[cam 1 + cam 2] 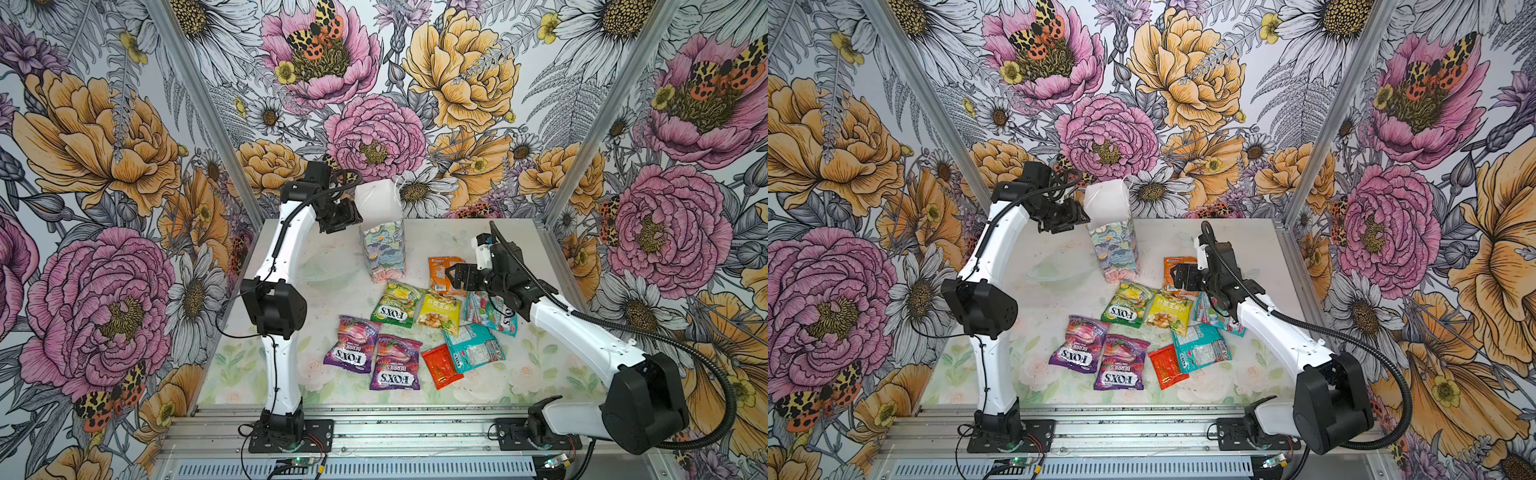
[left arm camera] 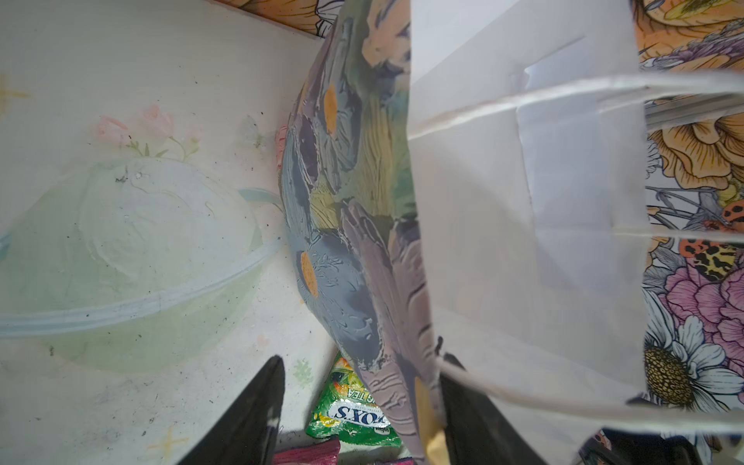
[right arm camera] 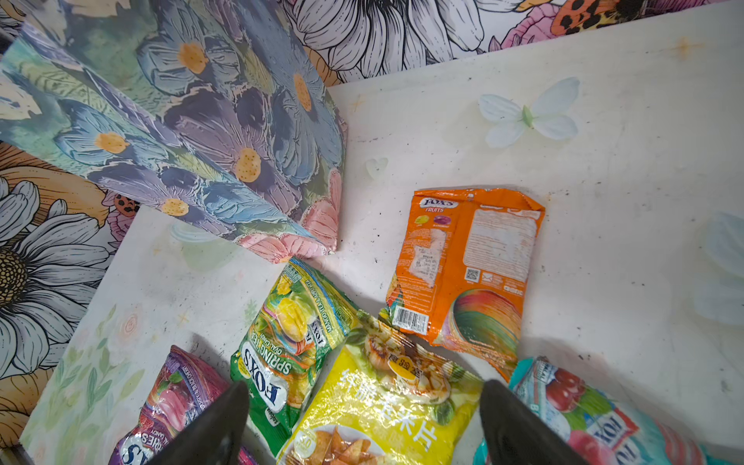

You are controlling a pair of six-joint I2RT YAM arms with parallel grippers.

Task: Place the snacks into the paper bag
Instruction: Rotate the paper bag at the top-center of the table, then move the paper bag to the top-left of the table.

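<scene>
Paper bag [image 1: 382, 249] upright, mouth upward

Each arm is built from white moulded link shells joined by black joint housings, with small dark screws along the shells.

Left arm [image 1: 277, 266]: a thin black wire loops beside the elbow housing [image 1: 274, 307]. Black cable ties band the near link.

Right arm [image 1: 575, 328]: a black corrugated conduit [image 1: 729, 399] runs outside the links. The white wrist module carries a small blue mark [image 1: 486, 240].

Black base plates [image 1: 320, 434] are screw-fastened.

The left gripper [image 2: 362, 357] and right gripper [image 3: 364, 384] have black tapered fingers [image 3: 209, 426].
</scene>
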